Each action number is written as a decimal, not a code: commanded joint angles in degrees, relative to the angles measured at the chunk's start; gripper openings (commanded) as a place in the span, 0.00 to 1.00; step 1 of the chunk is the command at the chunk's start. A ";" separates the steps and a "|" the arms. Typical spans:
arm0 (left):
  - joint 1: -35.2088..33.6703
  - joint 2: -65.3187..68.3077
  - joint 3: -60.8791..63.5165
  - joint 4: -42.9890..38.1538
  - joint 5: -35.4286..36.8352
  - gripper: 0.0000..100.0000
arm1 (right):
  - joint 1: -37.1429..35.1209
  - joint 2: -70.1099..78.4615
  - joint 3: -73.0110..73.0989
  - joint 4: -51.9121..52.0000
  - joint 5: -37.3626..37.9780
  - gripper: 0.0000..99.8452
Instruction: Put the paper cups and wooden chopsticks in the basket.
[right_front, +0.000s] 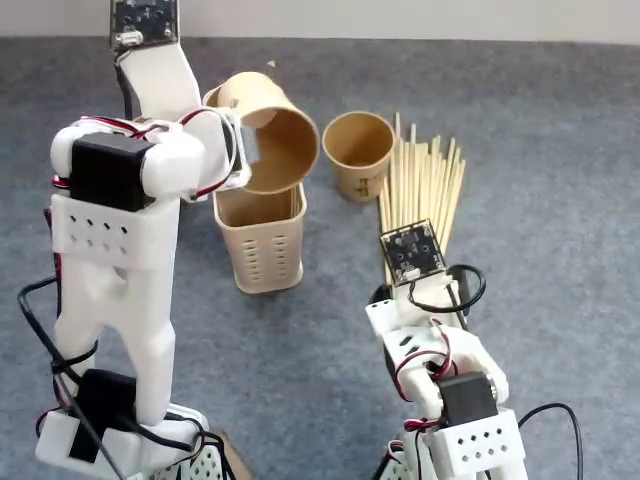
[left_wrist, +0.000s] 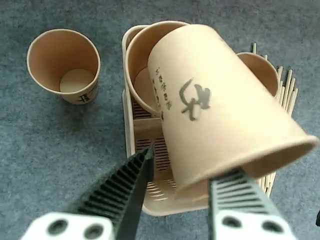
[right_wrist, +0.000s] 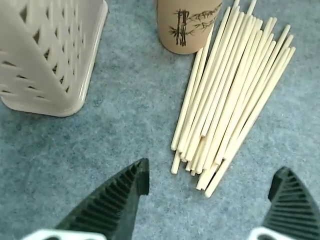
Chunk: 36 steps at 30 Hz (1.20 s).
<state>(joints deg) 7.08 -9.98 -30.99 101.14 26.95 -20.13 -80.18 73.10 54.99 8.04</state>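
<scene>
My left gripper (left_wrist: 186, 167) is letting go of a tilted paper cup (left_wrist: 220, 115), in the air over the beige slotted basket (left_wrist: 150, 197). In the high view this cup (right_front: 272, 135) hangs above the far end of the basket (right_front: 262, 250), mouth facing right. A second cup (left_wrist: 142, 75) leans inside the basket's far end. Two more cups stand on the grey mat, one (left_wrist: 63, 65) to one side of the basket and one (right_front: 358, 150) beside the wooden chopsticks (right_front: 420, 185). My right gripper (right_wrist: 212, 174) is open just above the near ends of the chopstick bundle (right_wrist: 227, 95).
The grey mat (right_front: 560, 150) covers the whole table. The basket's corner (right_wrist: 45, 55) lies close to my right gripper. The left arm's white body (right_front: 120, 270) stands tall beside the basket. Bare mat extends to the right of the chopsticks.
</scene>
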 joint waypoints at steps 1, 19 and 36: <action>0.75 -0.22 -0.48 0.09 0.88 0.23 | 0.31 -0.66 -0.31 -0.84 0.00 0.37; -6.73 5.05 -8.48 -18.20 -7.74 0.24 | 0.22 -0.66 -0.22 -0.84 0.00 0.37; -30.64 33.71 -15.60 -23.12 -9.23 0.23 | 0.22 -0.66 4.53 -3.82 0.00 0.37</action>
<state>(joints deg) -23.16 21.85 -43.12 77.32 17.89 -20.13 -80.18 77.93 52.00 8.04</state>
